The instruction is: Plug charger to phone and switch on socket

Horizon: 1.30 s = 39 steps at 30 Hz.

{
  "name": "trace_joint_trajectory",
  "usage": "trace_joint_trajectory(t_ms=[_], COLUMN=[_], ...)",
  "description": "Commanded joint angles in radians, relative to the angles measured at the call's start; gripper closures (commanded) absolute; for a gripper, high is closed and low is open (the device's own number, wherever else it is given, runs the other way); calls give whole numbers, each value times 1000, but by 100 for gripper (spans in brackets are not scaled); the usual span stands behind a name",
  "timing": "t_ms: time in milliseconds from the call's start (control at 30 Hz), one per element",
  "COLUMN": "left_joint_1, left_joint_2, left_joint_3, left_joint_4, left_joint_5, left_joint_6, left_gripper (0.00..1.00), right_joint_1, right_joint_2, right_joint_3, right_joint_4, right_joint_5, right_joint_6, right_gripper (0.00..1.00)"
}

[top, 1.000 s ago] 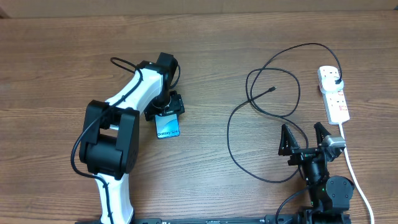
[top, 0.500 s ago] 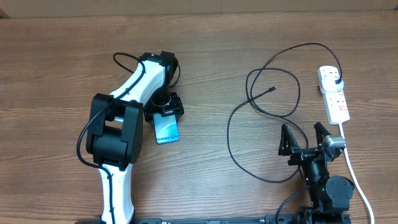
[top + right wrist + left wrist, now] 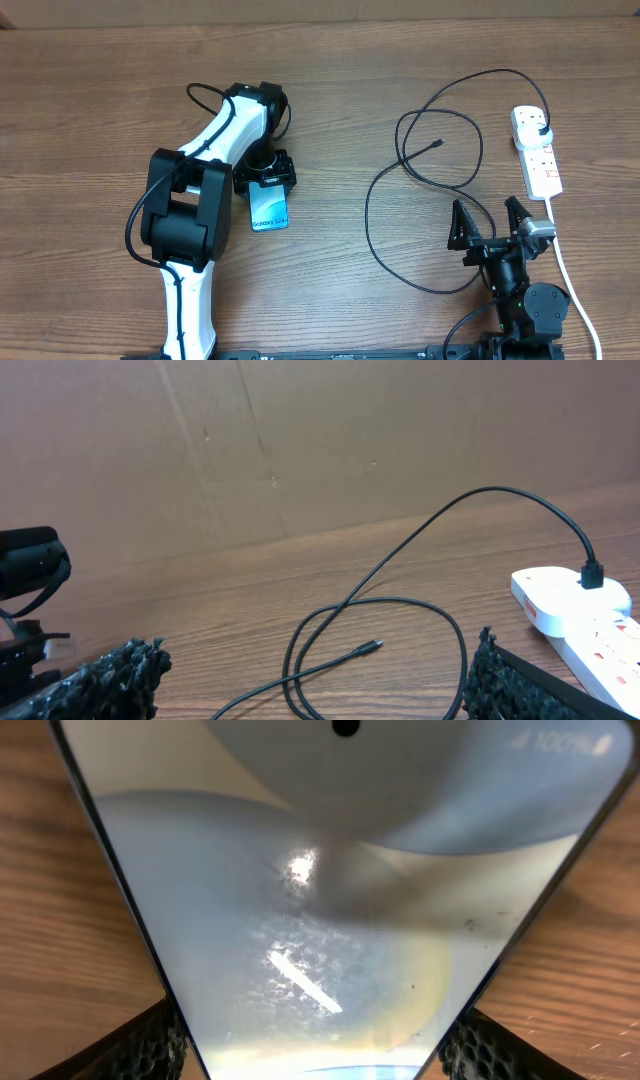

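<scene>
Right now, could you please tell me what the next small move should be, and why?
Probably lift the phone with the left pincer; the connector tip lies loose on the table; the left pincer holds the phone, unplugged.

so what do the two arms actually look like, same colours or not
Not alike. The left arm has white links, bulky black joint housings and a thin black cable looping alongside. The right arm looks mostly black with a silver block near the wrist. The right gripper has two pointed black fingers with knobbly textured pads.
</scene>
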Motion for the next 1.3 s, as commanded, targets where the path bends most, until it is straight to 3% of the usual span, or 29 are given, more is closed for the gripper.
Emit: trace_joint_trajectory(t_ms=[0,167,500,1133,1267], left_joint_1=[-2,-3,-3,-29,-34], left_joint_2=[35,36,35,34,34], left_joint_3=[31,30,77,375,447], left_joint_4=[47,127,109,-200,-292], left_joint_5=[-55,-103,-99,-40,76], left_joint_6=[3,-5,-6,-15,4], left_gripper=[34,34,39,44,44], right_joint_1=[1,1,1,1,1], right_joint_2=[-6,-6,-6,-6,-6], right_joint_3=[-11,-11,-11,-11,-11], right_joint_4=[3,3,3,3,3], right_joint_5=[6,6,6,6,6], right_joint_6=[-2,-2,-2,-2,-2], right_gripper=[0,0,0,0,0])
